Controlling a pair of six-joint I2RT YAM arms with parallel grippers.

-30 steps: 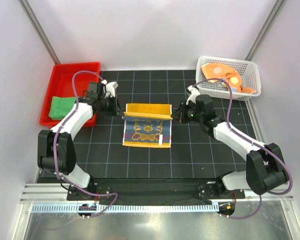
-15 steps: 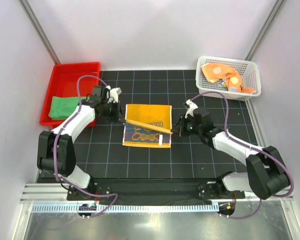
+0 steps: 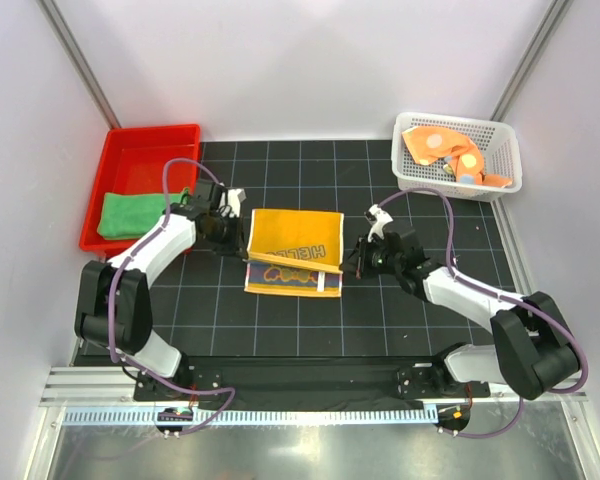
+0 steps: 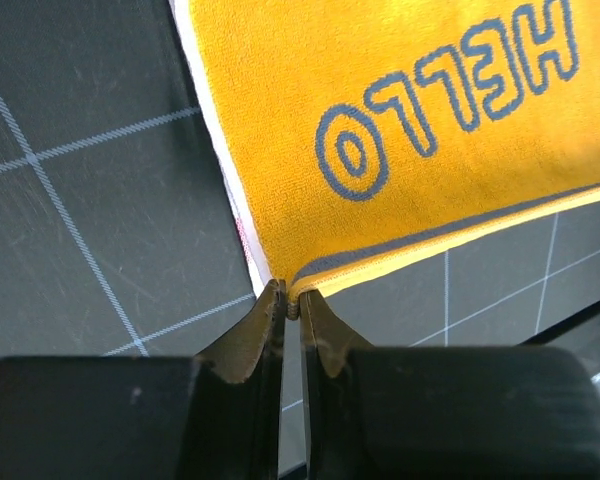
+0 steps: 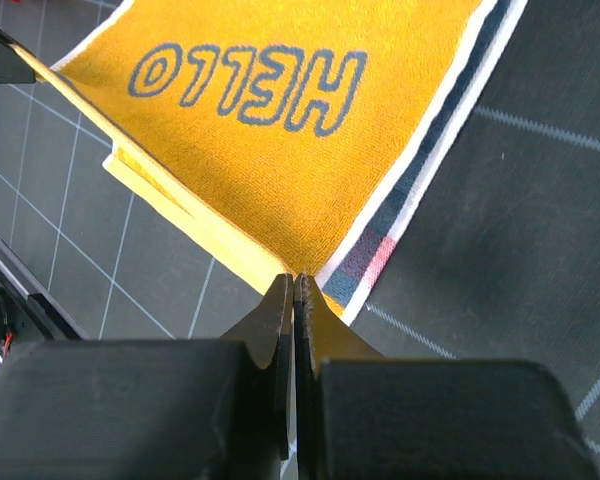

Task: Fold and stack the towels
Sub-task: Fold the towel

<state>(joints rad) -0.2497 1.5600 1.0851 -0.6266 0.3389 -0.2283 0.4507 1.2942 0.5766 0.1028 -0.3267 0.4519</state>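
Note:
The yellow-orange HELLO towel [image 3: 295, 240] lies at the middle of the black grid mat, its far half folded over toward the near edge. My left gripper [image 3: 242, 250] is shut on its left folded corner [image 4: 292, 292]. My right gripper [image 3: 348, 265] is shut on its right folded corner [image 5: 298, 272]. The grey lettering shows in both wrist views [image 4: 450, 100] [image 5: 250, 85]. The green towel [image 3: 130, 214] lies folded in the red tray [image 3: 130, 150]. The orange polka-dot towel [image 3: 445, 150] sits bunched in the white basket [image 3: 500, 175].
The red tray stands at the back left and the white mesh basket at the back right. White walls and metal posts close the back and sides. Purple cables loop off both arms over the mat [image 3: 410, 300].
Both grippers have drawn the towel's far edge toward the near edge. The fold line has moved down over the patterned side, which is now mostly covered by the yellow HELLO side.

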